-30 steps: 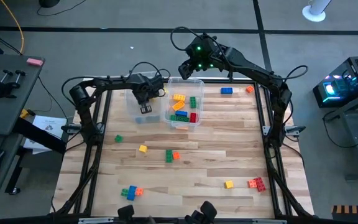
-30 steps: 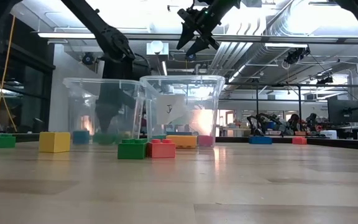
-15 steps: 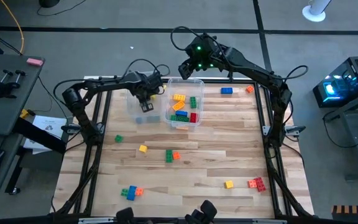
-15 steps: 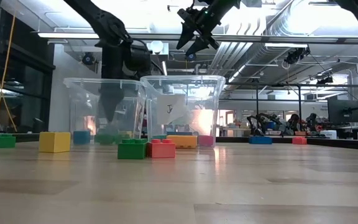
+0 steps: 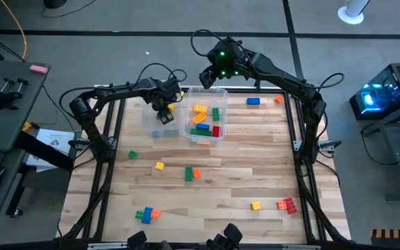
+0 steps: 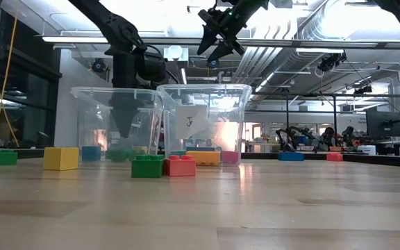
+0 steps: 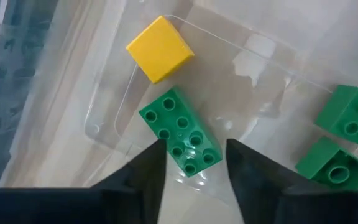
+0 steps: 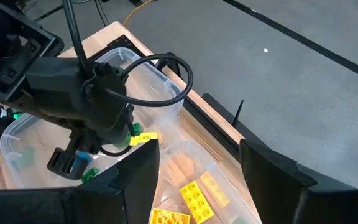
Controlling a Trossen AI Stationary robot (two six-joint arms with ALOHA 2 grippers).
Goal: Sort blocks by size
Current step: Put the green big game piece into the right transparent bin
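1. Two arms reach over a wooden table (image 5: pixel 207 201) in the high view. The left gripper (image 5: pixel 164 114) hangs over the left clear bin (image 5: pixel 151 123); the right gripper (image 5: pixel 209 75) hovers at 12 o'clock of the right clear bin (image 5: pixel 204 115), which holds several blocks (image 5: pixel 201 119). Loose blocks lie scattered at 6 o'clock of the bins, with a blue block (image 5: pixel 253 101) at 3 o'clock.
2. Low view: the left gripper (image 6: pixel 125 121) points down inside the left bin (image 6: pixel 89 125); the right gripper (image 6: pixel 217 42), fingers spread, hangs above the right bin (image 6: pixel 203 121). A green block (image 6: pixel 148 167) and a red block (image 6: pixel 180 165) touch in front.
3. Left wrist view: spread fingers (image 7: pixel 142 180) flank a green block (image 7: pixel 180 132) lying on the bin floor, without pinching it. A yellow cube (image 7: pixel 160 48) lies just beside it.
4. Right wrist view: spread fingers (image 8: pixel 138 171) empty, above yellow blocks (image 8: pixel 194 198).
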